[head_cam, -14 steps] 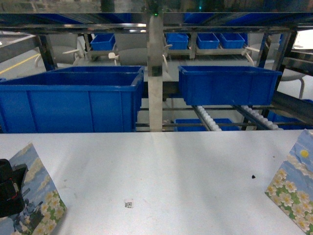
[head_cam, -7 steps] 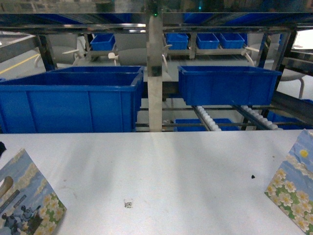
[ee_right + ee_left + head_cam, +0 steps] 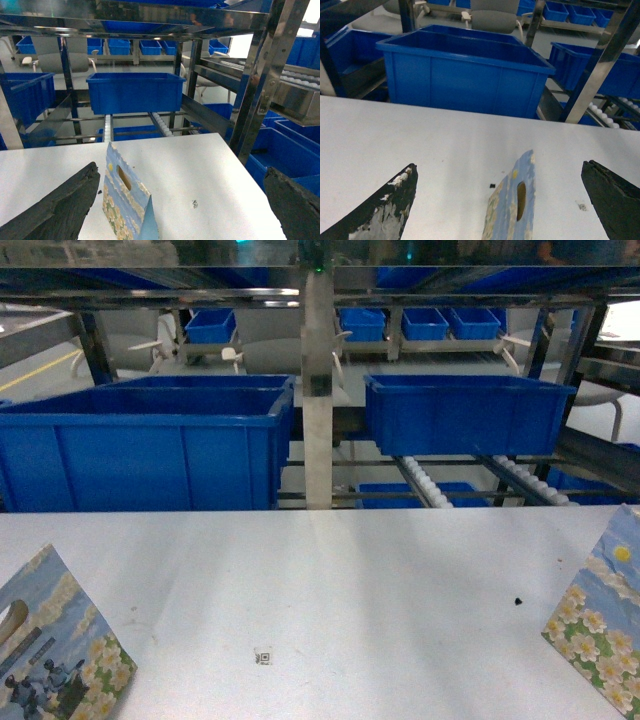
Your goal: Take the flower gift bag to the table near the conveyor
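Note:
A flower gift bag [image 3: 55,650], blue sky print with white daisies, stands on the white table [image 3: 350,580] at the near left. A second bag [image 3: 600,630] of the same kind stands at the right edge. Neither gripper shows in the head view. In the left wrist view my left gripper [image 3: 500,166] is open, and the left bag [image 3: 512,205] stands edge-on between its fingers without touching them. My right gripper [image 3: 182,169] is open too, with the right bag [image 3: 122,200] just inside its left finger [image 3: 65,205]. The conveyor [image 3: 425,485] slopes behind the table.
Large blue bins [image 3: 150,445] [image 3: 465,412] sit on the steel rack behind the table's far edge. A steel post [image 3: 317,390] stands at the middle. A small code sticker [image 3: 263,656] and a black speck [image 3: 518,600] lie on the tabletop. More blue bins [image 3: 285,155] are beyond the table's right edge.
One second ago my left gripper was on the left bag at the head view's left edge. It has since pulled back out of that view, and the bag stands free, shifted slightly left.

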### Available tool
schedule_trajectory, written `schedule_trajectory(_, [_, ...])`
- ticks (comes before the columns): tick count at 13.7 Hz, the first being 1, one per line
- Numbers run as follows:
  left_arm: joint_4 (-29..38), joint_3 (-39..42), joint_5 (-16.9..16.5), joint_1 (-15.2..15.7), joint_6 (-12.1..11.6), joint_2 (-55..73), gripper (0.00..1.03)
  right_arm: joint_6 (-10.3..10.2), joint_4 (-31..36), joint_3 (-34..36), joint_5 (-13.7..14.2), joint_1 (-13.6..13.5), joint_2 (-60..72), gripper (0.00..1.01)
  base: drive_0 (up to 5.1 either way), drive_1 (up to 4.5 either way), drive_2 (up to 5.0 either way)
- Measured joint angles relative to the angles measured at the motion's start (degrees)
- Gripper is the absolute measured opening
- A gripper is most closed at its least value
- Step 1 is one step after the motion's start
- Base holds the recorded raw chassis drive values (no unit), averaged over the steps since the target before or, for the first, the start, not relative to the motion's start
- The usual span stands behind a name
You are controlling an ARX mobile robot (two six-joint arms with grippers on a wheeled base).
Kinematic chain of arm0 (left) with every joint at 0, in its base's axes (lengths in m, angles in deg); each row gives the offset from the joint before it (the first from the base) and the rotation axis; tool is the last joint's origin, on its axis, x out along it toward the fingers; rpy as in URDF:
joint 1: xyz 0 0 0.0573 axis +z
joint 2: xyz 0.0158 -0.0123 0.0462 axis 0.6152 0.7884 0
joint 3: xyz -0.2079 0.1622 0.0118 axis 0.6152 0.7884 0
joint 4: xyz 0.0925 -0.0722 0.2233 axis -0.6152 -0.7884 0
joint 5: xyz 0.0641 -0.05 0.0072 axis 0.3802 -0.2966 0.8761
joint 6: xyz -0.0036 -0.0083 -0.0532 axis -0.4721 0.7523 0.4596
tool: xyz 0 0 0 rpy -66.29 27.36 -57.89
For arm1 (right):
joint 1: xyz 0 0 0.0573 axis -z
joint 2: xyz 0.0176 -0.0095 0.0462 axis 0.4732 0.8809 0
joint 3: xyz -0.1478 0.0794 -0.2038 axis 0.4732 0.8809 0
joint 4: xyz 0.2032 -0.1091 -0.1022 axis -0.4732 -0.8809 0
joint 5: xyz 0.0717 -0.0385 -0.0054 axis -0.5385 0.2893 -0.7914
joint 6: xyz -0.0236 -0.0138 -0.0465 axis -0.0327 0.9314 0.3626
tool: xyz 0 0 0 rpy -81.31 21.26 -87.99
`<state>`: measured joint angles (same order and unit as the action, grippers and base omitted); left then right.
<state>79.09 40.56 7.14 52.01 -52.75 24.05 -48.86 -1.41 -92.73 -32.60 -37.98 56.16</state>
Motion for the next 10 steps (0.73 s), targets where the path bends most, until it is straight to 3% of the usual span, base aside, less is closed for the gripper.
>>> schedule_trajectory(1, [-8.9,-0.2,-2.4,3.6,-1.6,-7.6,0.98,0.0,0.0,0.0,0.0,0.0,0.0,0.98,0.0,0.0,0.0])
schedule_trajectory(2, [-15.5,-1.8,-2.7,5.2,-2.5,-13.0,0.98,0.0,0.0,0.0,0.0,0.0,0.0,0.98,0.0,0.0,0.0])
schedule_trajectory(4, [-16.4,-4.1,-2.0,3.2,-3.1,-13.5,0.98,0.0,0.0,0.0,0.0,0.0,0.0,0.98,0.0,0.0,0.0])
schedule_trajectory(5, [-11.5,-2.5,-3.3,3.9,-3.1,-14.1,0.94,-0.1,0.2,0.0,-2.0,0.9,-0.2,0.96,0.0,0.0,0.0])
schedule_trajectory(6, [-4.2,1.4,-5.1,3.1,-3.1,-17.6,0.82,0.0,0.8,0.2,-12.8,7.3,-1.9,0.84,0.0,0.0,0.0])
schedule_trajectory(7, [-2.0,3.1,-3.5,0.0,-3.1,-19.8,0.67,-0.2,1.0,0.3,-18.3,10.4,-2.2,0.69,0.0,0.0,0.0])
schedule_trajectory(8, [-2.1,3.7,-1.7,-2.4,-3.1,-20.2,0.55,-0.1,1.0,0.9,-20.9,9.8,-2.6,0.56,0.0,0.0,0.0])
schedule_trajectory(9, [-2.1,4.7,0.4,-4.0,-3.1,-21.1,0.42,-0.1,1.0,1.5,-21.0,9.7,-2.8,0.43,0.0,0.0,0.0])
schedule_trajectory(10, [-2.7,5.4,5.0,-7.3,-3.1,-22.0,0.28,-0.1,1.0,1.8,-21.0,9.7,-3.0,0.29,0.0,0.0,0.0])
